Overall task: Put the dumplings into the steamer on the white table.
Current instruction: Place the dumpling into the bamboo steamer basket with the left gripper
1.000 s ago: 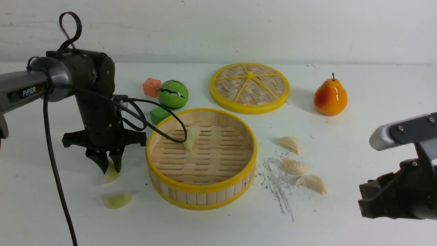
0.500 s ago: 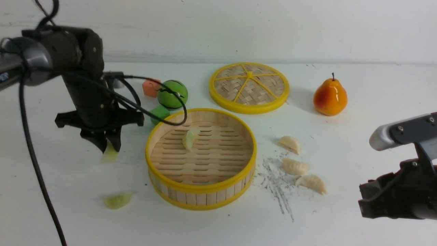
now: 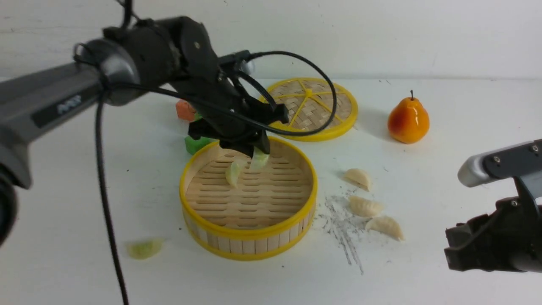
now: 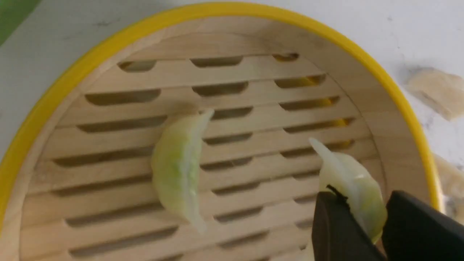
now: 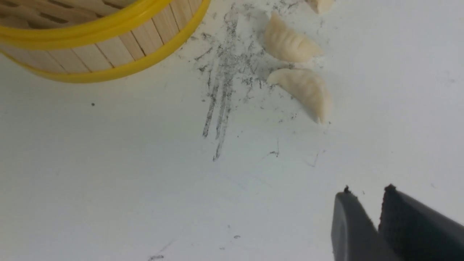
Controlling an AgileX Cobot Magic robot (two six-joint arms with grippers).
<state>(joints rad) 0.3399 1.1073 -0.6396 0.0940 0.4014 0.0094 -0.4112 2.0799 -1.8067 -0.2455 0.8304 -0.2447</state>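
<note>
Front view: your left gripper [image 3: 254, 153] is over the steamer [image 3: 250, 232], pinching a pale green dumpling [image 3: 259, 160] that dangles above the slatted floor near the far wall. A second green dumpling [image 3: 232, 173] lies on the slats beside it, and the left wrist view shows them apart. A third green dumpling [image 3: 144, 248] sits on the white table [image 3: 444, 182] left of the steamer. Three cream dumplings [image 3: 366, 206] lie close together to its right. Your right gripper [image 5: 367, 188] hangs over the table, fingers a slim gap apart with nothing between them.
</note>
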